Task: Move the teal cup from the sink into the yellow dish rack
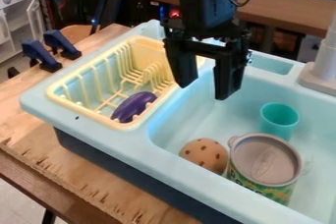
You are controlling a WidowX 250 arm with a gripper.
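Gripper: fingers apart, wide gap, nothing held. Hangs above the strip betw. rack and basin, nearest the rack's inner edge; we can't tell exact height from this angle.

Outward from there: yellow dish rack sits in the sink unit's shallow side. Purple, eggplant-like piece lies on its side in the rack, near the front end; rack floor bears it, and the raised rim prob. stops it rolling out, we judge.

Basin side: brown spotted piece lies low in basin, right beside the lidded can; can + nearby wall likely keep its rounded shape from rolling far. Can is upright, lid up, prob. steady on its flat base. Teal cup also upright, mouth up, behind the can, w/ a gap betw. them.

Sink unit rests on the wooden table. Two dark blue clamps by the table's far edge, presumably to fix something down; we can't see what.

Arm pose: enters at top edge, approx. vertical, wrist above the fingers, both fingertips pointing down. Fingers side by side across our view, one nearer rack, other nearer basin.
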